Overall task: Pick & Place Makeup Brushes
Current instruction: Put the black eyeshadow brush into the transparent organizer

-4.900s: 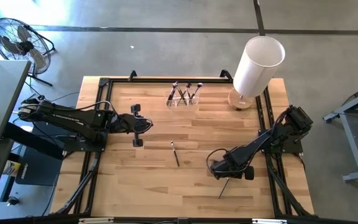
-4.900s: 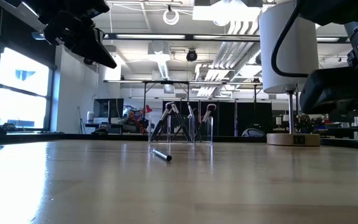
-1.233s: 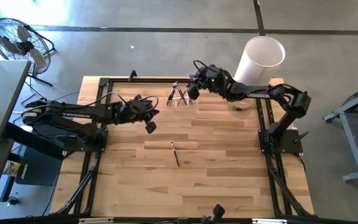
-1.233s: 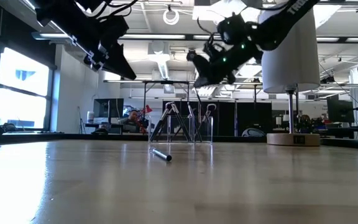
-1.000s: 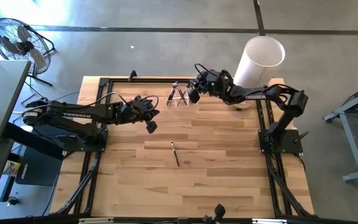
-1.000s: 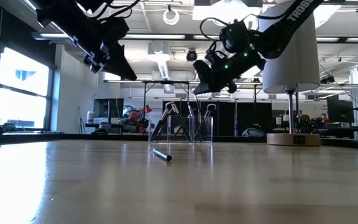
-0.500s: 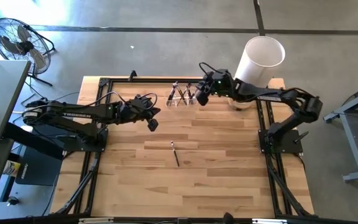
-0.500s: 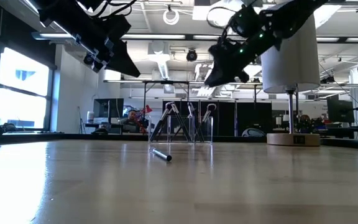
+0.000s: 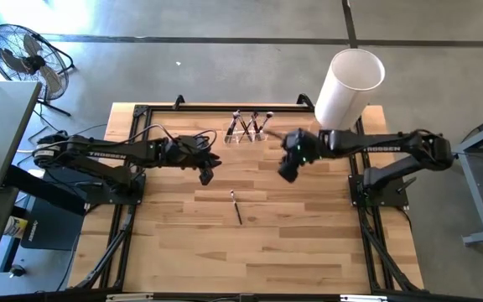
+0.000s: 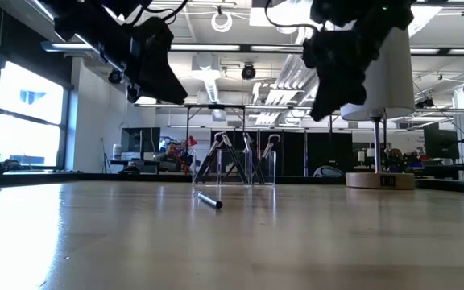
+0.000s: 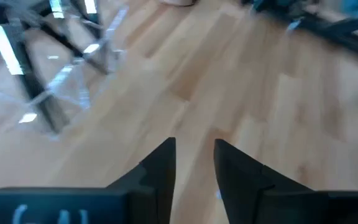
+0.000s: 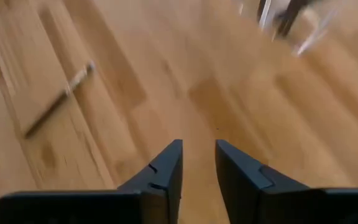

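One makeup brush (image 9: 236,206) with a dark handle lies flat on the wooden table near its middle; it also shows in the low view (image 10: 209,200) and the right wrist view (image 12: 58,102). Several more brushes stand tilted in a small clear holder (image 9: 246,128) at the far edge. My left gripper (image 9: 207,174) hovers above the table, left of the lying brush and beyond it. Its fingers (image 11: 194,163) are open with nothing between them. My right gripper (image 9: 287,172) hovers right of that brush and beyond it, also open (image 12: 197,163) and holding nothing.
A big white cylinder (image 9: 348,86) stands on a round wooden base at the table's far right corner. A black frame (image 9: 132,134) runs along the table's edges. Bare wood lies between the lying brush and the near edge.
My right gripper has drawn back from above the clear holder toward the table's near edge and a little to the right. My left gripper has shifted slightly to the right. The lying brush and the holder have stayed put.
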You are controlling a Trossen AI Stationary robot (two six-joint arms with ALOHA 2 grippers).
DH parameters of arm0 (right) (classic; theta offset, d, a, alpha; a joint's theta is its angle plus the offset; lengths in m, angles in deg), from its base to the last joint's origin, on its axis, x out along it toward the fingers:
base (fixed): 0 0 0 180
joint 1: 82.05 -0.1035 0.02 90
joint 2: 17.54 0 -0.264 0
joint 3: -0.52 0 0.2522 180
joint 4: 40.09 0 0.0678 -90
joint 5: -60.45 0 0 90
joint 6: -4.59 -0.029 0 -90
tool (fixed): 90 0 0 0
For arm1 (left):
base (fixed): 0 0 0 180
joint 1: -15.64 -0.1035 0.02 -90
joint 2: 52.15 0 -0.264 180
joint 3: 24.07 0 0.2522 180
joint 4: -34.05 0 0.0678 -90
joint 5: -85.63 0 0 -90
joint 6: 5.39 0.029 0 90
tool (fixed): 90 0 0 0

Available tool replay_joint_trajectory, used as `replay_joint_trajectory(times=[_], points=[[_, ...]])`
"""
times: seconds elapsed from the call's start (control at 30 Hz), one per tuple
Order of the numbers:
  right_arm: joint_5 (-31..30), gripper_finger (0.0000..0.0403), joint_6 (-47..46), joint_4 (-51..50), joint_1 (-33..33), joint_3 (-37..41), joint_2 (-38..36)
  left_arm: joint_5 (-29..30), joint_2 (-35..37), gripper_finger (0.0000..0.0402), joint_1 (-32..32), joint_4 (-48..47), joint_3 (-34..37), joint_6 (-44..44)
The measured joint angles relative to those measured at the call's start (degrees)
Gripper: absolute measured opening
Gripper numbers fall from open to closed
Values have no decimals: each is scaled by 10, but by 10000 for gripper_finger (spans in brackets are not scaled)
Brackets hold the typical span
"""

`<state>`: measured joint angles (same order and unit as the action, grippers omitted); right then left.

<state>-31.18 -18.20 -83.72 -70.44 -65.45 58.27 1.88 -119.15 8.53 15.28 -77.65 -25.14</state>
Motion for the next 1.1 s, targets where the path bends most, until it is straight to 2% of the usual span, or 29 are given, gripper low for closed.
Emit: replay_joint_trajectory(times=[0.07,0.13,0.23,0.3,0.37,0.4,0.47,0.53,0.67,0.9,1.1], points=[[0,73,-8,2,-25,24,-3,-15,-1,113,9,12,-2,-11],[21,49,-9,29,-40,62,-5,19,-4,114,38,-11,-21,-26],[67,10,-25,105,-47,138,-13,141,-52,115,100,-61,-81,-36],[88,7,-41,160,-47,184,-25,228,-91,115,135,-105,-125,-76],[93,13,-56,202,-47,220,-43,279,-134,115,155,-134,-183,-151],[95,14,-56,214,-47,234,-54,285,-157,115,156,-161,-214,-201],[105,11,-49,232,-49,257,-73,264,-203,115,153,-252,-273,-305],[114,4,-36,244,-49,274,-94,214,-254,115,134,-333,-331,-390],[125,7,-5,249,-49,288,-127,106,-335,115,102,-438,-404,-484],[159,2,10,252,-49,288,-160,-40,-414,115,68,-413,-423,-576],[169,6,19,246,-52,288,-167,-68,-429,115,70,-410,-425,-617]])
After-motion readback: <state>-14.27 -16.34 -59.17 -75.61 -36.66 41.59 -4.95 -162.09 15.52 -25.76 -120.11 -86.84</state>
